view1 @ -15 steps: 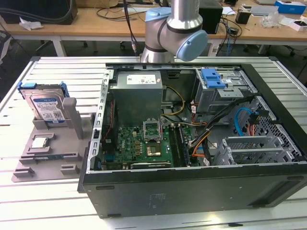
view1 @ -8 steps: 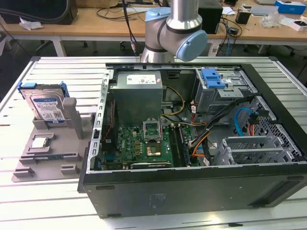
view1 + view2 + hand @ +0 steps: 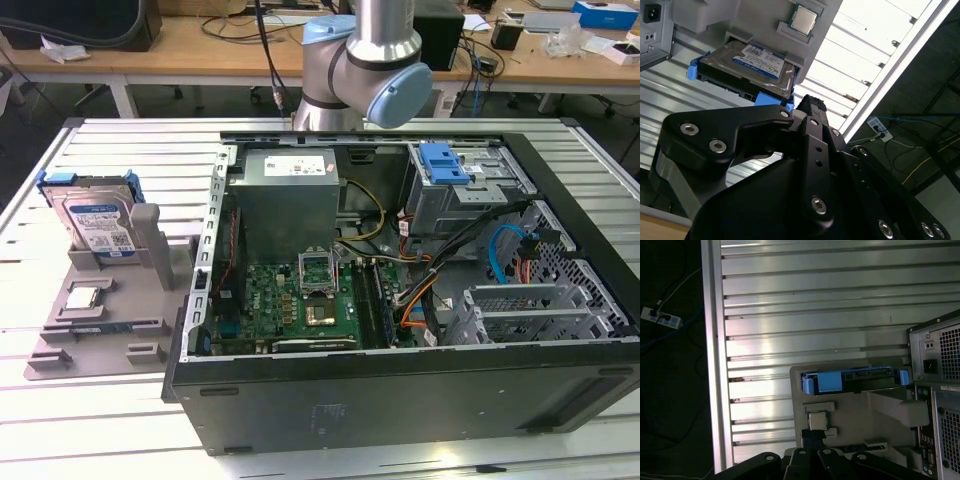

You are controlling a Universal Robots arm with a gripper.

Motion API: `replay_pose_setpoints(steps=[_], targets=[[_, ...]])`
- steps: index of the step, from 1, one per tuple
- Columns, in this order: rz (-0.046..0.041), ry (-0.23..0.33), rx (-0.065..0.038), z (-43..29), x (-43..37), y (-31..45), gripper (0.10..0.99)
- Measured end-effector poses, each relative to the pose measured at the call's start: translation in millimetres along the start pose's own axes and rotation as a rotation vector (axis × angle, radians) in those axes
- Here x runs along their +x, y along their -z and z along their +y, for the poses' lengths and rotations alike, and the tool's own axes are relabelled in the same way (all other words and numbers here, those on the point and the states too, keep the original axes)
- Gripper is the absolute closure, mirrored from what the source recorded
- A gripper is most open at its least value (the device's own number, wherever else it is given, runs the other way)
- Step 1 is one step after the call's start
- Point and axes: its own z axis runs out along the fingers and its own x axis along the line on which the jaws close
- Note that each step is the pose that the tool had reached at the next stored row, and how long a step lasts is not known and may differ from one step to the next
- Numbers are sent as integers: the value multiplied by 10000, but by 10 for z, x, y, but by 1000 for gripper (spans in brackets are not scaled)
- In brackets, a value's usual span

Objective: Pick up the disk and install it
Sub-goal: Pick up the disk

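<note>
Exterior view has the disk (image 3: 95, 225) standing on edge in a grey plastic stand (image 3: 150, 262), label facing the camera and blue rails along its sides. The stand sits on the slatted metal surface (image 3: 80, 440), just beside the open computer case (image 3: 400, 395), on the exterior view's left of it. A small square chip (image 3: 85, 297) lies flat on the stand's lower step, in front of the disk and apart from it.

Inside the case a grey power supply (image 3: 285, 195) sits above the green motherboard (image 3: 300, 295). A bare blue bracket (image 3: 445, 162) rests on top of the metal drive cage (image 3: 460, 195), on the exterior view's right.

The robot arm (image 3: 365, 60) hangs over the far edge of the surface, behind the case and well apart from the disk. Nothing touches the disk there.

Both wrist views look at the stand past the black linkage of the jaws. The second wrist view shows the disk (image 3: 750, 65) label-up in its slot with the chip (image 3: 804, 20) near it. The first wrist view shows the disk (image 3: 850, 381) edge-on, with the chip (image 3: 816, 421) beside it on the stand (image 3: 880, 412). Whether the jaws are wide or narrow cannot be told, and they hold nothing that can be seen.
</note>
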Motion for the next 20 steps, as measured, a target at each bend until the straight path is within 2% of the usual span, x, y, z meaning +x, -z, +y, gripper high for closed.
replay_pose_setpoints(steps=[4, 7, 10, 12, 20], targets=[[2, 56, -2, 0, 2, 0, 980], [19, 427, -10, 0, 2, 0, 980], [56, 1232, -29, 0, 2, 0, 980], [100, 2205, -51, 0, 2, 0, 980], [157, 3469, -81, 0, 2, 0, 980]])
